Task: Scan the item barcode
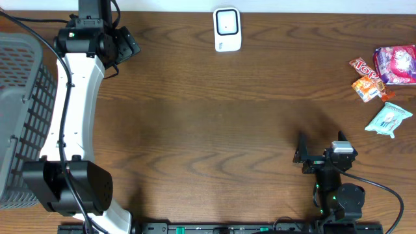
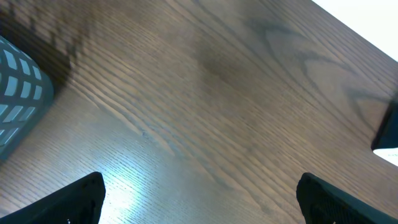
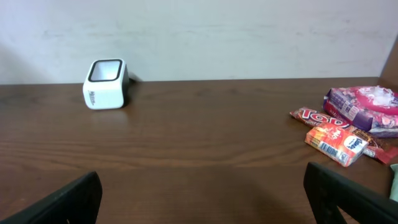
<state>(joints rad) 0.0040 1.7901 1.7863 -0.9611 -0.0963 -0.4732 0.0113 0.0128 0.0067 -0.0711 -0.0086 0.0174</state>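
The white barcode scanner (image 1: 227,29) with its dark window stands at the table's far edge; in the right wrist view the scanner (image 3: 106,84) is far to the left. Snack items lie at the right: a pink bag (image 1: 398,64), a red bar (image 1: 363,65), an orange pack (image 1: 367,89) and a teal pack (image 1: 389,120). My right gripper (image 3: 202,186) is open over bare wood near the front edge, well short of the pink bag (image 3: 367,106) and orange pack (image 3: 336,143). My left gripper (image 2: 200,186) is open above bare table at the far left, holding nothing.
A grey mesh basket (image 1: 19,110) fills the left edge; its corner (image 2: 15,87) shows in the left wrist view. The left arm (image 1: 68,130) stretches along the table's left side. The right arm's base (image 1: 341,198) sits at the front right.
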